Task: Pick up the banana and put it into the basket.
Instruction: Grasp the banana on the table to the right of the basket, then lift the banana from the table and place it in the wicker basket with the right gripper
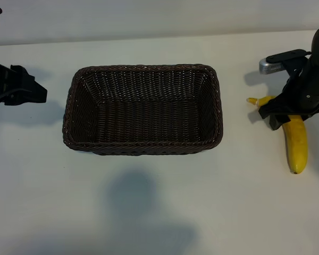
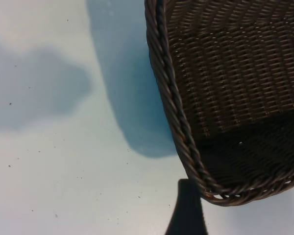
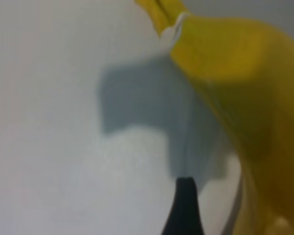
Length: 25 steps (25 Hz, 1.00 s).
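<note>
Exterior: basket (image 1: 142, 110) mid-counter (image 1: 159, 212), holds nothing. Banana (image 1: 296, 143) lies on counter far right, under right gripper (image 1: 279, 112), jaws spread, no grasp yet. Left gripper (image 1: 21, 87) parked far left, spread.
Left wrist: basket corner only.
Right wrist: banana close below; pickup, transfer remain.

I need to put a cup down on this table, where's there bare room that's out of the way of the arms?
The widest bare patch is the table in front of the basket, across its near side. A strip lies behind the basket too. It is crowded on the right, where the open right gripper hangs over the banana; the left gripper sits at the left edge.
</note>
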Motion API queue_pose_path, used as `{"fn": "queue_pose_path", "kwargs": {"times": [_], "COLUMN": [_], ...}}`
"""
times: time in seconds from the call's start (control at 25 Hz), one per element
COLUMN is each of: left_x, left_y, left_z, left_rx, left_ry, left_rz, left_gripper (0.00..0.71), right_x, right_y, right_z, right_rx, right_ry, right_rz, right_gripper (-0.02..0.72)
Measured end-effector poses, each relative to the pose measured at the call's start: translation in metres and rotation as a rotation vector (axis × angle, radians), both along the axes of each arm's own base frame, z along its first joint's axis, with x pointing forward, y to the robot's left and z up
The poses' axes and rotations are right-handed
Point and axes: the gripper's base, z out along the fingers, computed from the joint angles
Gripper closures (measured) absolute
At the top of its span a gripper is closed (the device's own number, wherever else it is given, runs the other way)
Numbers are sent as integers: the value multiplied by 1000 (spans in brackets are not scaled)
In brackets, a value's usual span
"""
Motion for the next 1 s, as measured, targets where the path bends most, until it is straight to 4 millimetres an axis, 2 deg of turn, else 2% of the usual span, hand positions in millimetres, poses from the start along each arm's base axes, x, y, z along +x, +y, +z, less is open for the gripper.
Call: {"fn": "queue_pose_path", "kwargs": {"times": [0.2, 0.32, 1.0], "left_x": [0, 0, 0], "left_y": [0, 0, 0], "left_z": [0, 0, 0], "left_rx": [0, 0, 0], "left_ry": [0, 1, 1], "left_rz": [0, 0, 0], "left_gripper": [113, 113, 118], "right_x": [1, 2, 2], "right_y": [0, -1, -1], "right_z": [-6, -6, -3], "right_rx": [-5, -6, 0], "right_ry": [9, 4, -4], "right_rz": [2, 1, -26], "right_gripper": [157, 278, 282]}}
